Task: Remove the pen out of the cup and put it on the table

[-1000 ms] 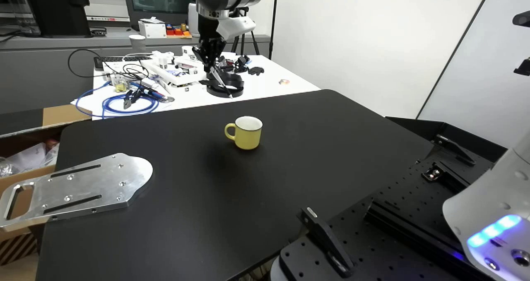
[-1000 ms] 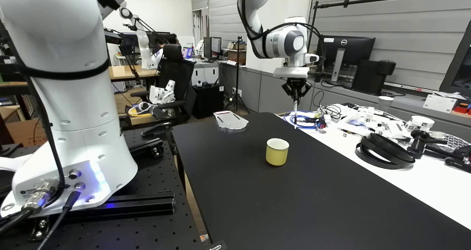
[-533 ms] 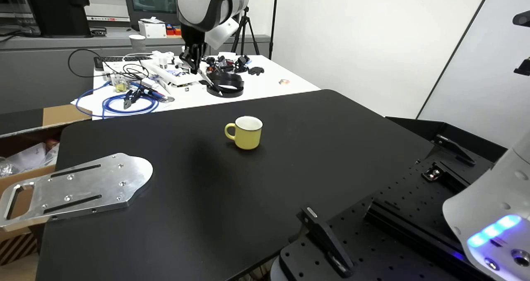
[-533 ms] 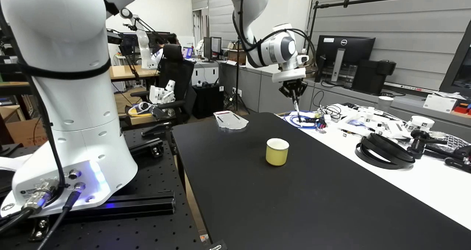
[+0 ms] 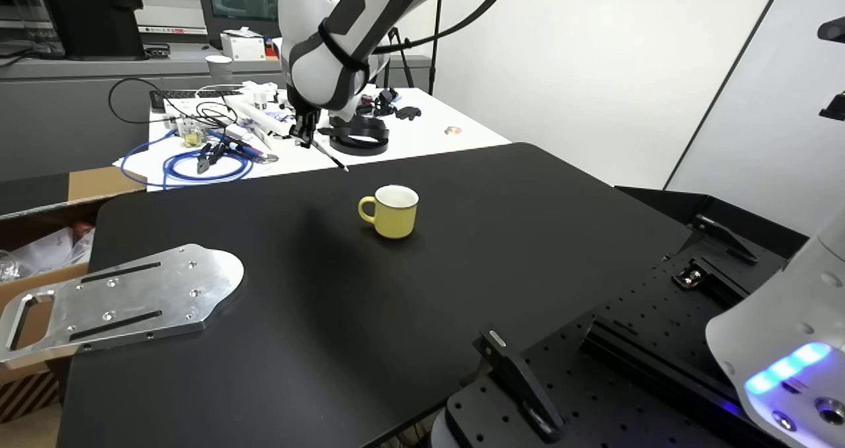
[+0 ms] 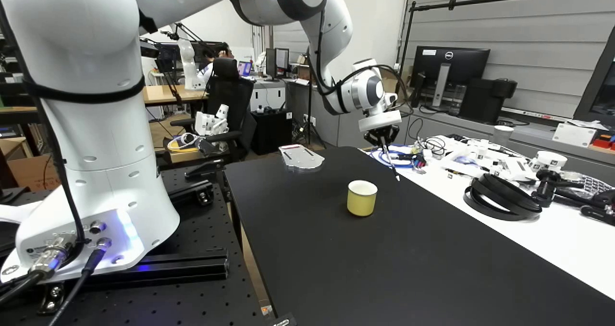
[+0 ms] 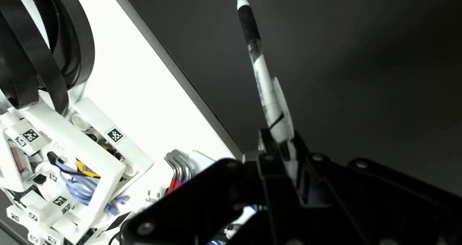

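Note:
My gripper point(image 5: 305, 136) is shut on the pen point(image 5: 328, 156), which has a white body, a black grip and a pale tip. In an exterior view the gripper point(image 6: 383, 138) is beside the far edge of the black table point(image 6: 384, 259), with the pen point(image 6: 390, 163) slanting down and its tip low by that edge. In the wrist view the pen point(image 7: 263, 81) sticks out from between the fingertips point(image 7: 282, 140), over the black tabletop point(image 7: 343, 57). The yellow mug point(image 5: 395, 216) stands upright on the table, apart from the pen; it also shows in an exterior view point(image 6: 361, 202).
A grey metal plate point(image 5: 165, 283) lies at one edge of the black table. Beyond the far edge is a white table point(image 5: 429, 138) with blue cables point(image 5: 208, 174), black rings point(image 6: 502, 199) and white parts. An open cardboard box point(image 5: 39, 283) stands beside the table.
My gripper has come down with the pen in it, and the pen now tilts further from upright. Its tip has moved lower, toward the black table. The mug has not moved.

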Tool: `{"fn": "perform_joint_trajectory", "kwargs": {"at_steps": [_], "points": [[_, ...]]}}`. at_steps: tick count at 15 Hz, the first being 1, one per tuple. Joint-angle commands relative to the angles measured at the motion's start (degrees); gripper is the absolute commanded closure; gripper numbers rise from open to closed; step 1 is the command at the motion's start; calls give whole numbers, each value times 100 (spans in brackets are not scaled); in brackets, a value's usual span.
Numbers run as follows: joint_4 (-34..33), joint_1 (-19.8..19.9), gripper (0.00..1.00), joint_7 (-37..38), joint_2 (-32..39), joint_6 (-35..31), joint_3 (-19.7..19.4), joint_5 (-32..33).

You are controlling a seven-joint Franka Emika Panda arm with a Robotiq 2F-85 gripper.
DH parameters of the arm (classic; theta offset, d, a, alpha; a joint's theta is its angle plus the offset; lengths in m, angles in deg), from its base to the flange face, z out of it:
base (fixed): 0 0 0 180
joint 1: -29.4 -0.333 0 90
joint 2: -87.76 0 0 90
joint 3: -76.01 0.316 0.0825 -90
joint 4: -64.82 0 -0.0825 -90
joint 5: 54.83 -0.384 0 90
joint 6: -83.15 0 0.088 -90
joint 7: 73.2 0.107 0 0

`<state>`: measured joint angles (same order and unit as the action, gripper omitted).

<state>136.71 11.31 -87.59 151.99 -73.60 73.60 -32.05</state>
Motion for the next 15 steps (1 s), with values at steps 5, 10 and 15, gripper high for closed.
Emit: {"fn": "perform_joint_trajectory", "kwargs": {"at_steps": [5, 10, 15], "points": [[-1260, -144, 97, -213, 1068, 97, -348, 251], [-1722, -147, 97, -298, 1483, 216, -381, 213], [-2118, -139, 97, -360, 1783, 395, -371, 172]]}}
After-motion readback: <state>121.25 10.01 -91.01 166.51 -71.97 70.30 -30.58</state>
